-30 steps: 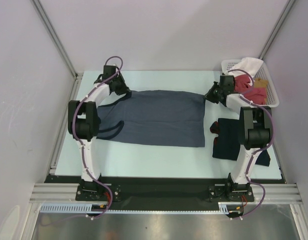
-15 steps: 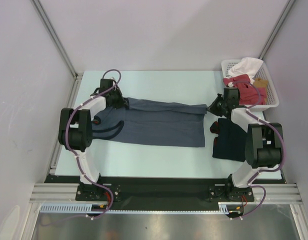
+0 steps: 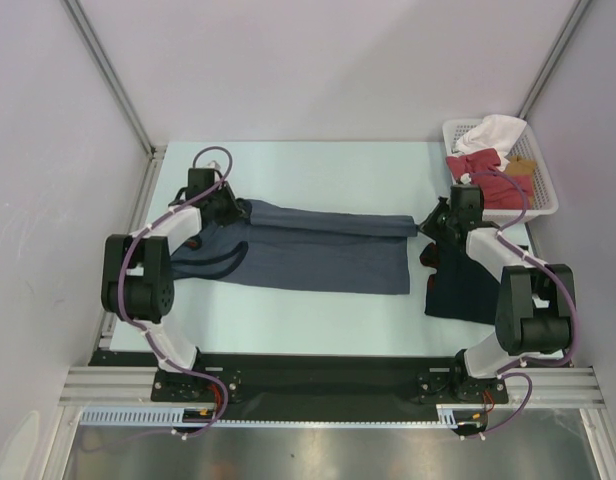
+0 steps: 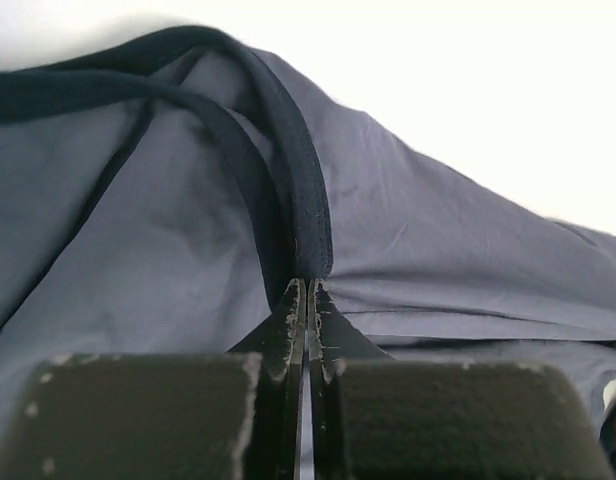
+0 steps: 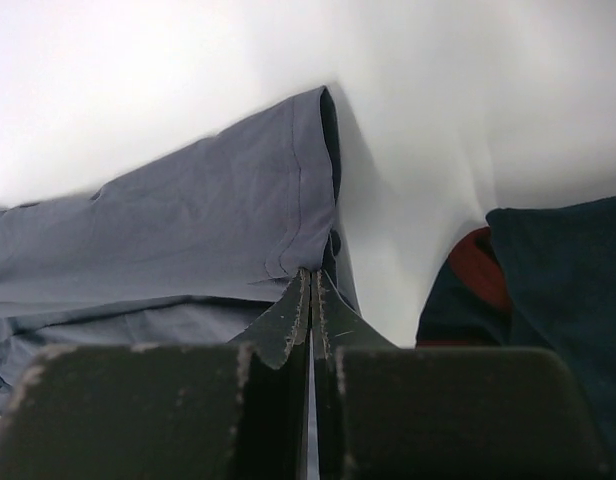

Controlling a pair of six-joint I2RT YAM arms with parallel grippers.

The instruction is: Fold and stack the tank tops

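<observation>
Slate-blue cloth tank top point(image 3: 318, 255), far edge raised; left gripper point(image 4: 307, 285) was clamped on its dark strap binding, right gripper point(image 5: 310, 275) on its hem corner. Navy red-trimmed tank top point(image 3: 453, 287) lay right.

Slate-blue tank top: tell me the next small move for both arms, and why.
Probably lower both arms in step and let go, laying the pinched edge onto the middle of the tank top. The left gripper and right gripper have jaws shut on the far edge of the slate-blue tank top, and the fold reaches only partway across.
</observation>
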